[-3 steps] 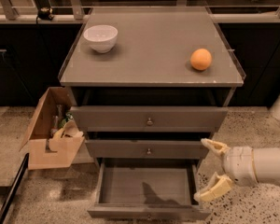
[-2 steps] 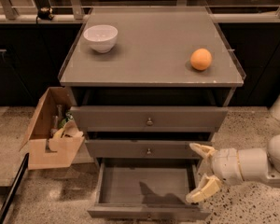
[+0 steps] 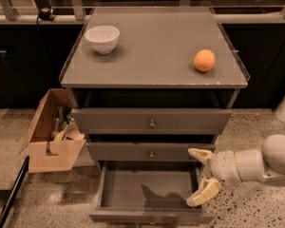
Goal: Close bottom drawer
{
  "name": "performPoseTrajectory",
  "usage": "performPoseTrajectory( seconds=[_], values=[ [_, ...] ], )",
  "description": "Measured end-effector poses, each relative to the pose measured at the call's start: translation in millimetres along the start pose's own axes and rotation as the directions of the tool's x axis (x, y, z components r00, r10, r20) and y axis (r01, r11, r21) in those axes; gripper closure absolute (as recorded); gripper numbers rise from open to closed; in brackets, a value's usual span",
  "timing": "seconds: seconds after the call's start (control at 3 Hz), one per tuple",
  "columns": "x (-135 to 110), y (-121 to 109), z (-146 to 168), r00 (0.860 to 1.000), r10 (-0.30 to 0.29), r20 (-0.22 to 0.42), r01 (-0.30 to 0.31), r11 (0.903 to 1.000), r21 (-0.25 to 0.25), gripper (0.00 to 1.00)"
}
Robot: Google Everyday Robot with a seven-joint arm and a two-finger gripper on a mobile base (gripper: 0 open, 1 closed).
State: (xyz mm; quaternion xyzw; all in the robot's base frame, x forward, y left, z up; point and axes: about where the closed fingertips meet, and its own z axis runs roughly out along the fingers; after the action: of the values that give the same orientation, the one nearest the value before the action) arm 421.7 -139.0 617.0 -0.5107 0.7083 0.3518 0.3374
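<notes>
Bottom drawer [image 3: 133, 190], lower centre of frame: grey-brown wood, shallow wide box, lowest of three, pulled well out from the cabinet [image 3: 154, 82]. Inner floor in view, front panel level along the bottom edge of frame. Gripper [image 3: 196, 177] at the drawer's right side, lower right of frame, cream fingers spread apart, lower fingertip over the right front corner.

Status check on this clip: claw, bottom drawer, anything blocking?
Claw open, holding nothing, over the right edge of bottom drawer. Drawer pulled out, not yet closed. Nothing seen inside to block it.
</notes>
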Motion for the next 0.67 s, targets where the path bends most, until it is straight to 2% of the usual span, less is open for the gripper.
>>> performPoseTrajectory(
  seconds=[0.33, 0.67],
  values=[
    [15.6, 14.2, 10.3, 1.0, -0.011, -0.013, 0.013, 0.9949, 0.1, 0.0],
    [49.5, 22.9, 29.6, 1.0, 0.024, 0.004, -0.025, 0.9787, 0.204, 0.0]
  ],
)
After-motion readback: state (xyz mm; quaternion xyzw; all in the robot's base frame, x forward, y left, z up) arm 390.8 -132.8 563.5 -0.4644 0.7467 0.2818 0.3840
